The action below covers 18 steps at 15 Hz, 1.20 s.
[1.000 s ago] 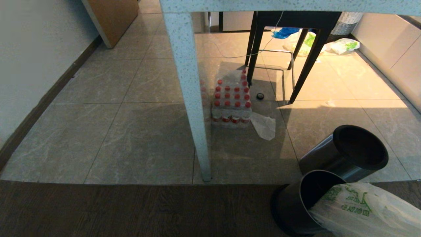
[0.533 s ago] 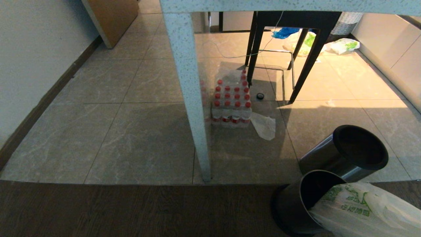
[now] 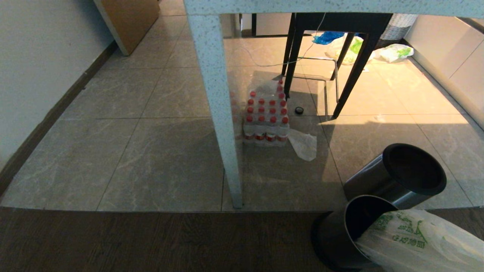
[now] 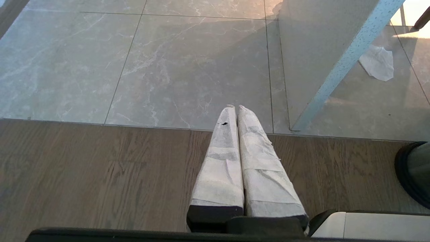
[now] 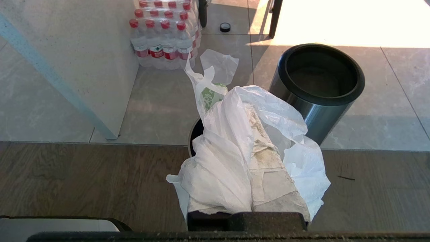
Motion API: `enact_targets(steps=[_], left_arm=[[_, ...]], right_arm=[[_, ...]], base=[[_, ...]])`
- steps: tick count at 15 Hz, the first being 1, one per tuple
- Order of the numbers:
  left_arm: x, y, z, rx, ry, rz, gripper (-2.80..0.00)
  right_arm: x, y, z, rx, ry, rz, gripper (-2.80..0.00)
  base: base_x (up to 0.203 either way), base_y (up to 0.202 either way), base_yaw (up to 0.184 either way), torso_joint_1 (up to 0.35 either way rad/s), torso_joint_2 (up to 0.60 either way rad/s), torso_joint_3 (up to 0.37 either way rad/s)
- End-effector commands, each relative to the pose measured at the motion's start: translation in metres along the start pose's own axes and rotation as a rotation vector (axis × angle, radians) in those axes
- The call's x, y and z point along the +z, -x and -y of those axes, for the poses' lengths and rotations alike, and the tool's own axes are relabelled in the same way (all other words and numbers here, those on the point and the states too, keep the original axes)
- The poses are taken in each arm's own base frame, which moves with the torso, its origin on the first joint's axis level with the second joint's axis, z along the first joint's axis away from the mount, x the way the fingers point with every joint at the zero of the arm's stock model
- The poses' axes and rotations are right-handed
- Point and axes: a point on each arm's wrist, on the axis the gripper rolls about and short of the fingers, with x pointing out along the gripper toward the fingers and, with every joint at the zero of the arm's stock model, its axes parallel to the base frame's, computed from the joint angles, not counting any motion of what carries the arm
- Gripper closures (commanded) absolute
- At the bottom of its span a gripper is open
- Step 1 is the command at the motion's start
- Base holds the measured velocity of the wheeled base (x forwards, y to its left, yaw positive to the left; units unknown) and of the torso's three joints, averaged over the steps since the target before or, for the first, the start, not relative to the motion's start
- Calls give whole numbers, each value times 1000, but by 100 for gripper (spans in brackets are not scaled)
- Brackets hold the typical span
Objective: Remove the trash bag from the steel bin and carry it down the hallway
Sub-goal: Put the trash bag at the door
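trash bag (image 5: pixel 235 148): bunched over right hand (image 5: pixel 250 111), clamped there, tail out of nearer steel bin (image 3: pixel 336 234) | advice: lift straight up, avoid second bin (image 5: pixel 319 84) | left hand (image 4: pixel 235 109): pressed together, empty, above wood floor (image 4: pixel 100 174)

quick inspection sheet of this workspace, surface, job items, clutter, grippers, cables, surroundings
surface: grey tiled floor meeting a dark wood strip.
job's things: trash bag bunched over the steel bin; second bin behind it.
clutter: pack of red-capped bottles, clear plastic scrap, small black cap, far bags.
grippers: right gripper shut on the trash bag; left gripper shut, empty, above the floor.
cables: thin wire under the table.
surroundings: speckled table leg, dark chair legs, white wall.
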Motion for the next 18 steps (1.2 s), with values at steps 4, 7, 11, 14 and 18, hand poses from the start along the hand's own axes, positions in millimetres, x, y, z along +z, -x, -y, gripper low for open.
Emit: enact_targets(steps=[4,7,11,14,18], left_arm=[[0,0,0,0,5,2,0],[0,0,0,0,6,0,0],[0,0,0,0,7,2,0],[0,0,0,0,6,3,0],[0,0,0,0,5,3,0]], right_arm=[[-11,-2,0,2,0,-39,0],[-11,-2,0,2,0,-39,0],[-11,-2,0,2,-1,-39,0],[-11,-2,0,2,-2,-39,0],[-11,-2,0,3,0,-38,0]], base=[[0,0,0,1,1,34],[0,0,0,2,2,185],[0,0,0,3,2,199],[0,0,0,-1,2,204],[0,0,0,4,-1,201]])
